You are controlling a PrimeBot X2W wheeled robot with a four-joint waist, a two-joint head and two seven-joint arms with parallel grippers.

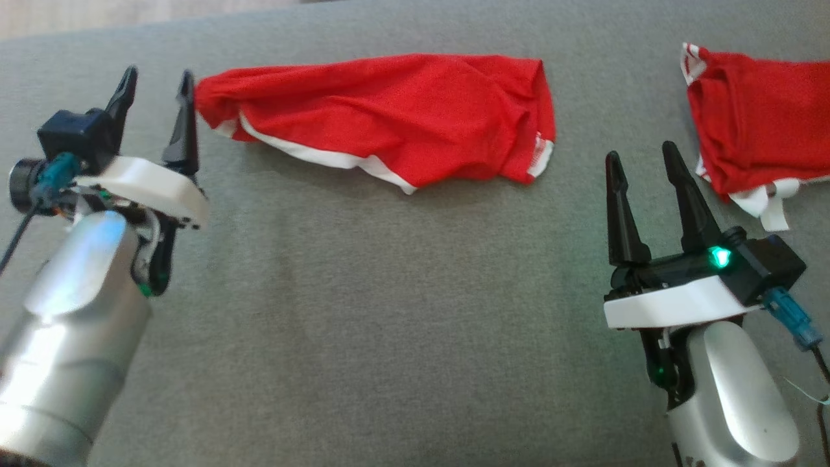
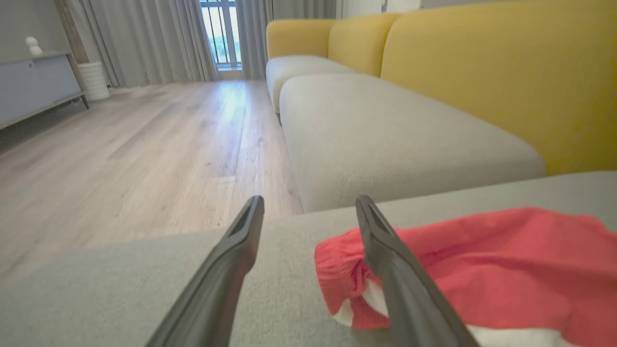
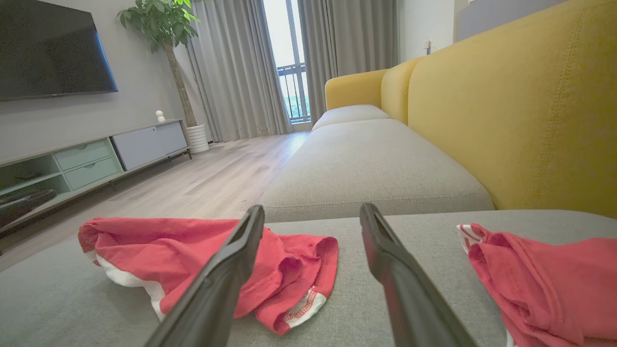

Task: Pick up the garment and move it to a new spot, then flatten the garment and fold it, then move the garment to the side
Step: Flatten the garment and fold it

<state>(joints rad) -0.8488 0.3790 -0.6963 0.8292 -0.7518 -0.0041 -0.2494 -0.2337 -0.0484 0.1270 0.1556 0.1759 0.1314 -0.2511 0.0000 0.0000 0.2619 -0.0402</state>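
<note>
Garment (image 1: pixel 389 110) is lying bunched on the grey cushion (image 1: pixel 389 292); I'm holding left gripper (image 1: pixel 160 72) spread at its end, right gripper (image 1: pixel 640 150) spread too.

Garment (image 1: pixel 382 110) on cushion (image 1: pixel 389 311), second garment (image 1: pixel 752 123) at its right

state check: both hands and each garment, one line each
left hand: open, one finger at the middle garment's left end, no grip
right hand: open, empty, between the two garments
middle garment: crumpled, lying loose on the cushion
right garment: bunched up, unheld
</note>
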